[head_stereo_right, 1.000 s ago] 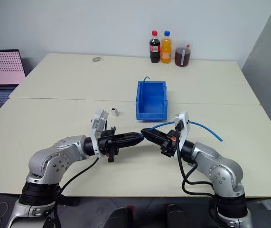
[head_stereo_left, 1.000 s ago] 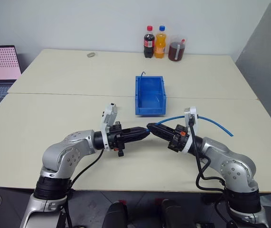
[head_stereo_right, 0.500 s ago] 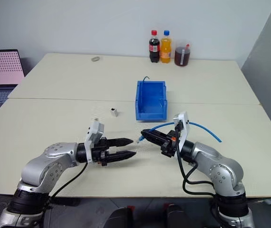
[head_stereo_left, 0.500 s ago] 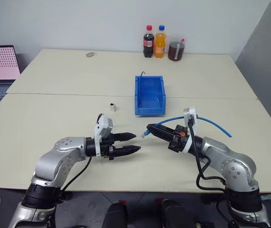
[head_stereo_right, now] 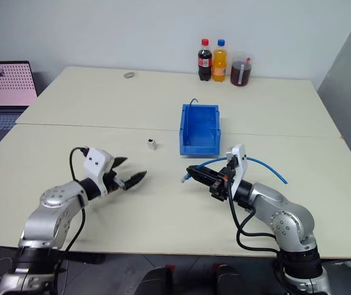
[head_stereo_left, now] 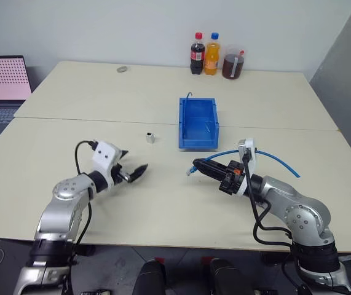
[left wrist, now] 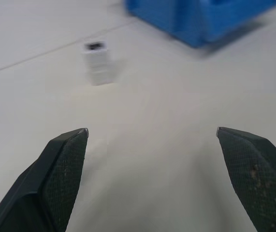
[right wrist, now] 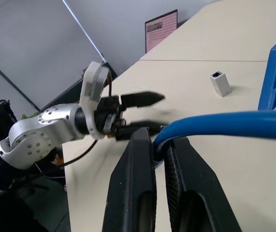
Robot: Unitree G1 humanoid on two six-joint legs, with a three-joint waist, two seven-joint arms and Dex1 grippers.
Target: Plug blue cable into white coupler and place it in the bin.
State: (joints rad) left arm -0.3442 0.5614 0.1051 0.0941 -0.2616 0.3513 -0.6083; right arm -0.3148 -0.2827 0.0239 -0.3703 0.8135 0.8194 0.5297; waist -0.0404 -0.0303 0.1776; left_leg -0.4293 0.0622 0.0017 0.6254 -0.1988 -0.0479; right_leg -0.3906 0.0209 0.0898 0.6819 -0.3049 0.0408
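Left eye view: no readable writing is seen on the bottles (head_stereo_left: 204,54) at the table's far edge. The blue cable (head_stereo_left: 272,157) is pinched near its plug by the right gripper (head_stereo_left: 195,166). The left gripper (head_stereo_left: 133,171) is spread wide, the white coupler (head_stereo_left: 150,137) standing apart, beside the bin (head_stereo_left: 198,123).

Head stereo pair high above table (head_stereo_left: 163,92); wrist cameras low, both facing coupler (left wrist: 98,62).

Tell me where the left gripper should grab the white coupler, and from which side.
Probably across the white coupler body's two side faces, coming in level from the near side. It stands upright alone on the table, dark port on top, left of the bin. The left gripper is open and already faces it. Leave the port clear for the blue cable.
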